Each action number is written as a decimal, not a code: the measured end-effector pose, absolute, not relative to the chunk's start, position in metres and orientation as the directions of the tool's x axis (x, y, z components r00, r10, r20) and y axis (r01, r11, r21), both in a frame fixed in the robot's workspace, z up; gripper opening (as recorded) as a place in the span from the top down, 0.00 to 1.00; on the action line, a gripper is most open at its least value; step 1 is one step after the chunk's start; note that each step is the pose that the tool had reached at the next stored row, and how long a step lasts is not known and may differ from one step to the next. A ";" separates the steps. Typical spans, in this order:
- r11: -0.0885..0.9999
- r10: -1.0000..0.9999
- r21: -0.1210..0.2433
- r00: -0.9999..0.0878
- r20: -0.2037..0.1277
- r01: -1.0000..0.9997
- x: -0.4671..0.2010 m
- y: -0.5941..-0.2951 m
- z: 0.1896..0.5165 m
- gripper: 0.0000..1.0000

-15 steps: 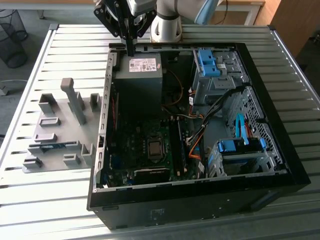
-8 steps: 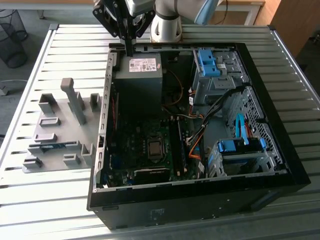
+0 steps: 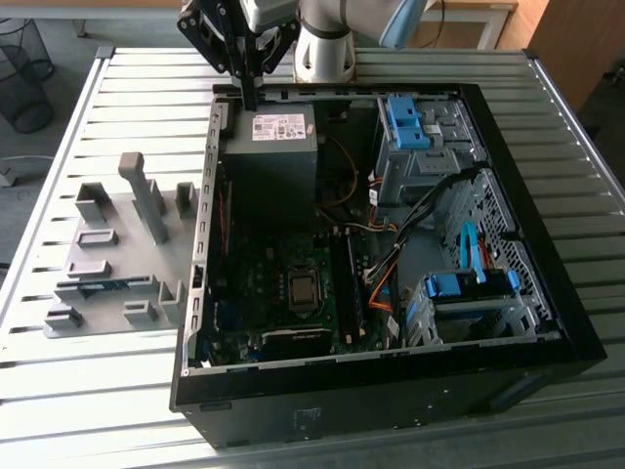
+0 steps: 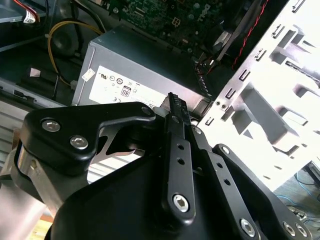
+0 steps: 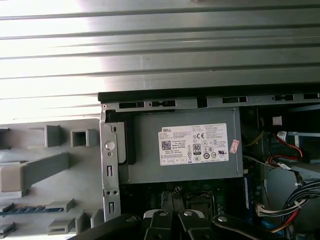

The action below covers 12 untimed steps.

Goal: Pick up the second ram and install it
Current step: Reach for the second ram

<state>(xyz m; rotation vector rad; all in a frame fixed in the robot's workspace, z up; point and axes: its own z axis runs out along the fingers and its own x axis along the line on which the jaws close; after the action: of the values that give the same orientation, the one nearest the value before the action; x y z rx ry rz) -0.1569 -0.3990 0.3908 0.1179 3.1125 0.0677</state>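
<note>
Your hand (image 3: pixel 250 102) hung over the back corner of the case (image 3: pixel 391 410), just above the power supply (image 3: pixel 269 161), closed up and holding nothing. The ram (image 3: pixel 98 285) lay in a slot of the grey holder (image 3: pixel 107 210) on the counter (image 3: pixel 59 391), beside the case at the exterior view's left, well apart from the hand.

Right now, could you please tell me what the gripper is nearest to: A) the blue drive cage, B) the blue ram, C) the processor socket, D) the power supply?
D: in the exterior view the gripper hangs over a corner of the power supply, apart from the second ram.
</note>
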 end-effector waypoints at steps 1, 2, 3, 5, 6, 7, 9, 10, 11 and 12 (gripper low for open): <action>0.996 0.076 0.044 -0.997 -0.024 0.075 -0.157 -0.399 0.391 0.89; 0.996 0.076 0.044 -0.997 -0.024 0.075 -0.158 -0.399 0.391 0.89; 0.996 0.076 0.044 -0.997 -0.024 0.075 -0.158 -0.399 0.391 0.89; 0.996 0.076 0.044 -0.997 -0.025 0.075 -0.159 -0.399 0.391 0.89; 0.996 0.076 0.044 -0.997 -0.024 0.075 -0.160 -0.399 0.391 0.89; 0.996 0.076 0.044 -0.997 -0.024 0.075 -0.160 -0.399 0.390 0.89; 0.996 0.076 0.044 -0.997 -0.024 0.075 -0.161 -0.399 0.390 0.89; 0.996 0.076 0.044 -0.997 -0.024 0.075 -0.162 -0.399 0.390 0.89; 0.996 0.076 0.044 -0.997 -0.024 0.075 -0.162 -0.399 0.390 0.89; 0.996 0.076 0.044 -0.997 -0.024 0.075 -0.162 -0.399 0.390 0.89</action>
<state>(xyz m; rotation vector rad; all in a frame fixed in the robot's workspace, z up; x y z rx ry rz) -0.1624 -0.3989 0.3901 0.1179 3.1125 0.0676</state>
